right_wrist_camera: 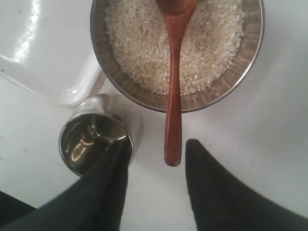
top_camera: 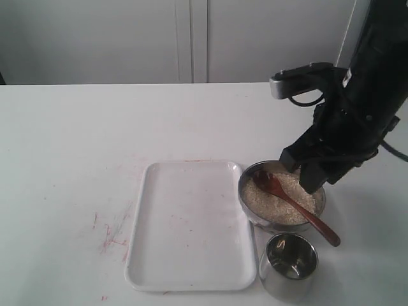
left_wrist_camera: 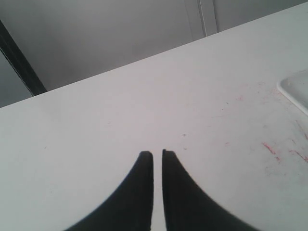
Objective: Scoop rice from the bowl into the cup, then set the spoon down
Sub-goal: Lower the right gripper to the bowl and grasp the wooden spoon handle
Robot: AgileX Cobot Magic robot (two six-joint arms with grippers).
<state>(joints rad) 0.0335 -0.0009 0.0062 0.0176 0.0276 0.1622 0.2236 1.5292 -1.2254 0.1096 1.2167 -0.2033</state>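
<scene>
The steel bowl [top_camera: 245, 191] holds white rice [top_camera: 268, 201] and stands right of the tray. The wooden spoon [top_camera: 293, 205] lies with its oval end in the rice and its handle over the rim, pointing toward the front right. The empty steel cup [top_camera: 290, 262] stands just in front of the bowl. My right gripper [top_camera: 305, 172] hovers over the bowl, open. In the right wrist view the right gripper [right_wrist_camera: 159, 144] straddles the end of the spoon [right_wrist_camera: 173, 86] handle without touching it, with the cup [right_wrist_camera: 89, 139] beside one finger. My left gripper [left_wrist_camera: 157, 154] is slightly open and holds nothing.
A white rectangular tray [top_camera: 191, 223] lies left of the bowl, nothing on it. Its corner [left_wrist_camera: 296, 91] shows in the left wrist view. Red smudges mark the white table [top_camera: 108, 236] left of the tray. A pale wall stands behind.
</scene>
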